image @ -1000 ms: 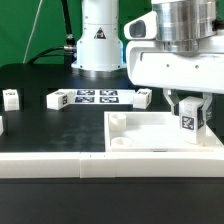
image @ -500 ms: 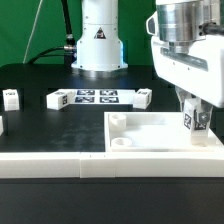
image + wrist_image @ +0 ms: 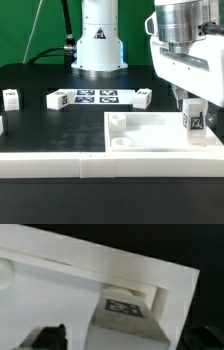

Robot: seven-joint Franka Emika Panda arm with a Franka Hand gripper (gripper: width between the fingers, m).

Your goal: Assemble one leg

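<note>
The leg (image 3: pixel 193 117), a small white peg with a black-and-white tag, stands upright at the near right corner of the large white panel (image 3: pixel 150 130). My gripper (image 3: pixel 192 104) hangs right over it, with a finger on each side of the leg's top. In the wrist view the leg (image 3: pixel 128 311) sits against the panel's raised corner (image 3: pixel 165 286). The dark fingers (image 3: pixel 50 338) stand apart from the leg, with bare panel showing between. The gripper (image 3: pixel 128 341) looks open.
Loose white pegs lie on the black table at the exterior view's left (image 3: pixel 10 97), by the marker board's left end (image 3: pixel 57 99) and its right end (image 3: pixel 143 96). The marker board (image 3: pixel 98 97) lies behind. A white bar (image 3: pixel 100 165) runs along the front.
The hand has stayed nearly in place. The fingers that closely flanked the leg now stand off it. The leg stays upright at the panel's corner.
</note>
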